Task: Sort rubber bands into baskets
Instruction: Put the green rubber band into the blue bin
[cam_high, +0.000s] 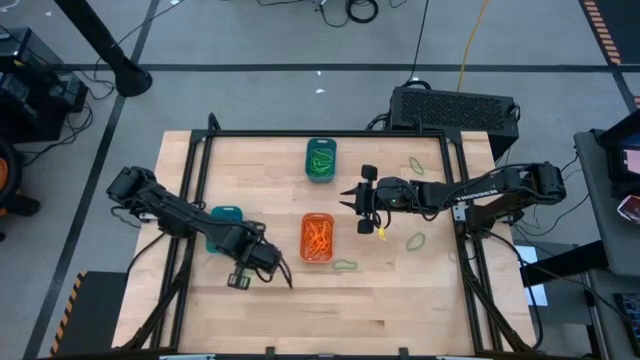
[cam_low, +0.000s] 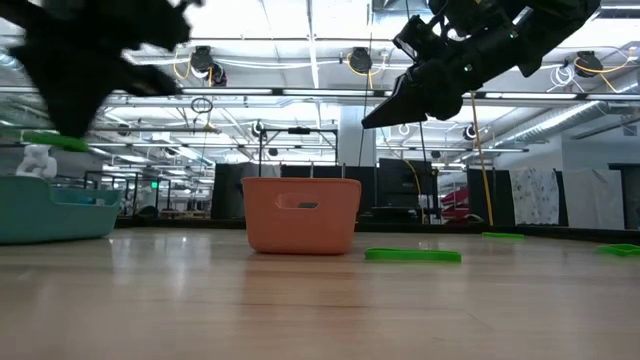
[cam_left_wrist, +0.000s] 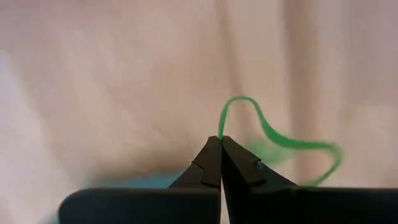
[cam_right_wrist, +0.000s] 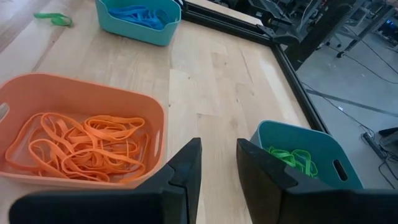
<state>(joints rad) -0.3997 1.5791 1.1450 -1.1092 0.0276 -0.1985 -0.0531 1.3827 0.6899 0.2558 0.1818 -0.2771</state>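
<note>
Pinched between the closed fingertips of the left tool (cam_left_wrist: 221, 142) was a green rubber band (cam_left_wrist: 273, 140), its loop hanging free above the pale worktop (cam_left_wrist: 93, 74). That tool (cam_high: 262, 258) hovered at the near left of the worktop, just beside the turquoise-blue basket (cam_high: 226, 213) with blue bands inside. To its right stood the orange basket (cam_high: 317, 238), full of orange bands (cam_right_wrist: 87, 146). The right tool (cam_high: 352, 197) hung above the worktop between the orange basket and the dark teal basket (cam_high: 320, 160), its fingers (cam_right_wrist: 186, 165) parted a little and holding nothing. Green bands (cam_right_wrist: 292, 158) lay in the teal basket. Three more loose green bands (cam_high: 345, 266) lay on the worktop's right half.
</note>
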